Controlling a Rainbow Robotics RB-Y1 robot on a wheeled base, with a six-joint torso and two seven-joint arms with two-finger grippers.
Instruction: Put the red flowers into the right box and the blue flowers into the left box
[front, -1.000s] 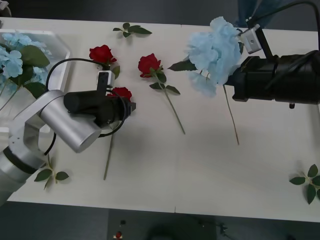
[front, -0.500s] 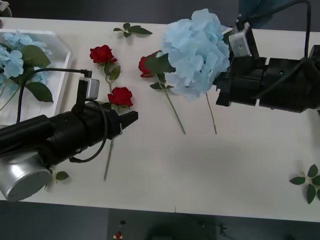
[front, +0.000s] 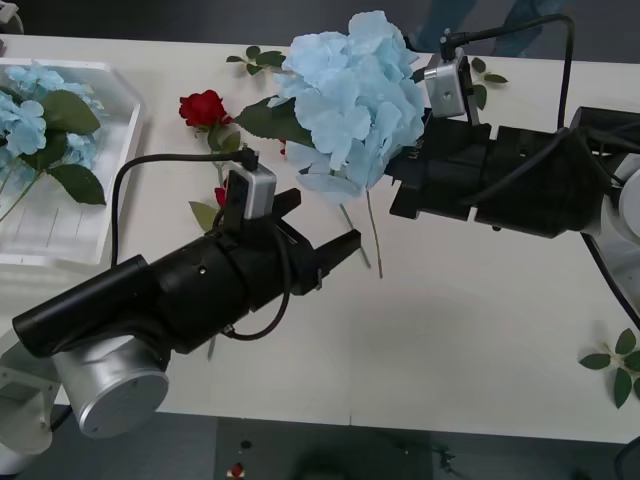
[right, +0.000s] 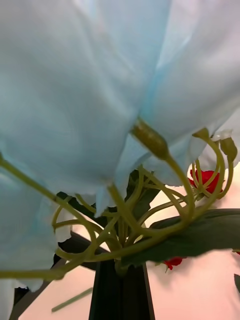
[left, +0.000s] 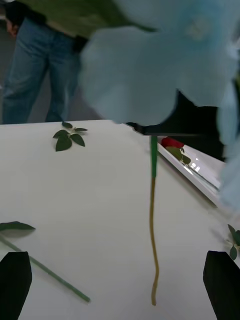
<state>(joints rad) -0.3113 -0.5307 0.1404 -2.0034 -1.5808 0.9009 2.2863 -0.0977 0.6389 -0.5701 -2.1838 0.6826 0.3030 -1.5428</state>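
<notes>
Since a second ago, both arms are closing toward the middle, the right gripper (front: 405, 178) carrying a blue hydrangea (front: 350, 95) leftward, clamped on its stem under the head. Petals and the left arm are hiding most roses, leaving one red rose (front: 203, 107) showing clearly on the white tabletop (front: 480, 330), with leaf sprigs (front: 262, 59) scattered and a person standing behind. Just beside the dangling stem (left: 153, 235), the left gripper (front: 322, 240) is hovering, fingers apart, while other blue flowers (front: 30, 110) are lying in the left box (front: 120, 140).
</notes>
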